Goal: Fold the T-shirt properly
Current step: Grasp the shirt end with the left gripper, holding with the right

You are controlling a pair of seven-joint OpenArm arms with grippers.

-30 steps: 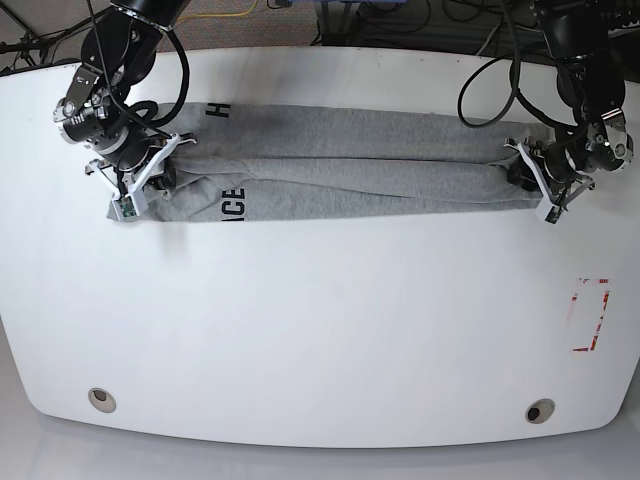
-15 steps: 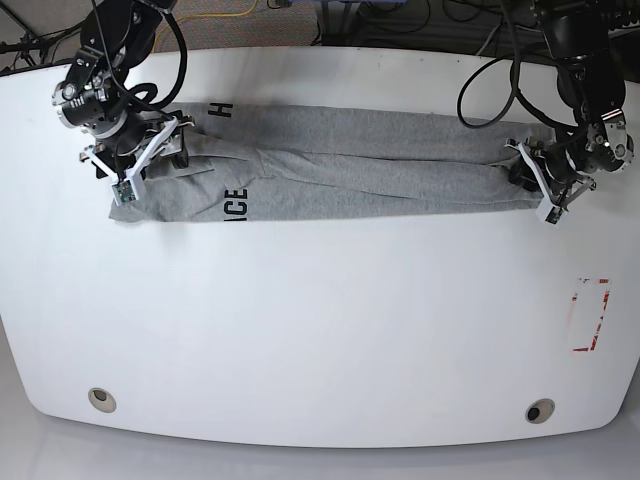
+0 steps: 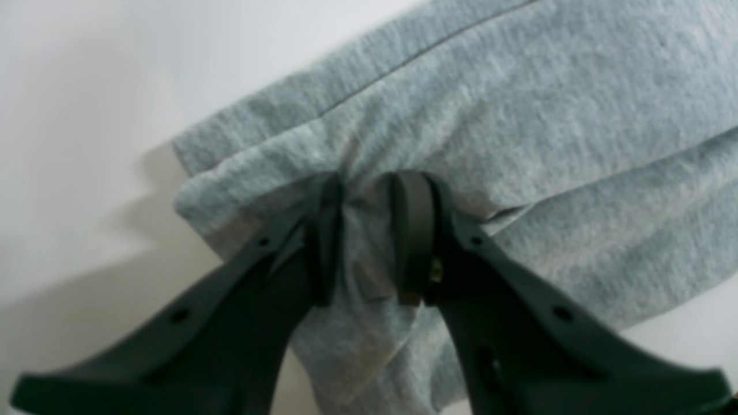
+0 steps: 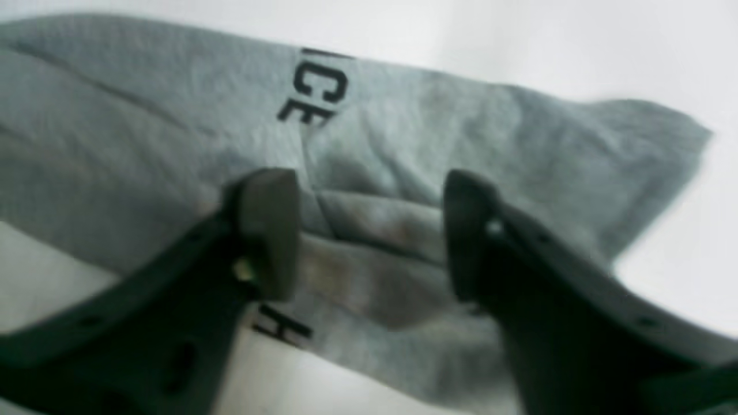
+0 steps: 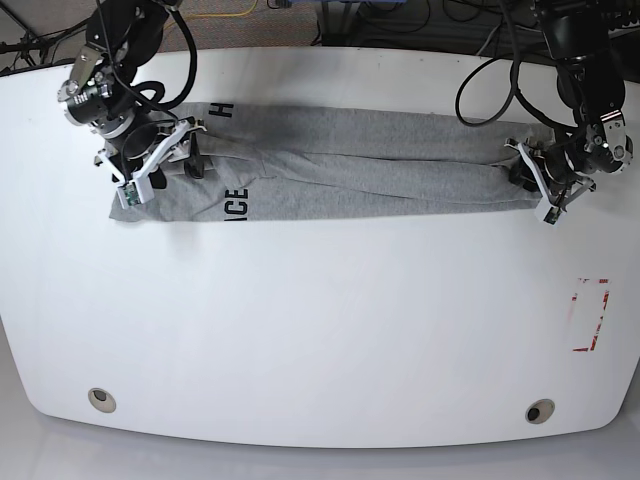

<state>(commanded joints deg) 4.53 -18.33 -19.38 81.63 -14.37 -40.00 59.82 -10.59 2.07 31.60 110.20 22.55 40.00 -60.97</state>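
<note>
The heather-grey T-shirt [image 5: 350, 165] lies as a long folded strip across the far half of the white table [image 5: 320, 320], with dark letters "ICE" [image 5: 235, 203] near its left end. My left gripper [image 5: 522, 172] is at the strip's right end. In the left wrist view it [image 3: 369, 230] is shut on a pinched fold of the T-shirt [image 3: 519, 115]. My right gripper [image 5: 185, 158] hovers over the left end. The right wrist view shows it [image 4: 369, 230] open, its fingers [image 4: 271, 230] wide apart over bunched T-shirt cloth [image 4: 403, 138].
A red-marked rectangle [image 5: 590, 315] sits near the table's right edge. Two round holes [image 5: 100, 398] [image 5: 540, 410] lie near the front edge. Cables [image 5: 480, 70] hang behind the table's far edge.
My right gripper has moved up and to the right over the shirt's left end, and the cloth there has shifted with it. The left gripper has stayed in place, still pinching.
</note>
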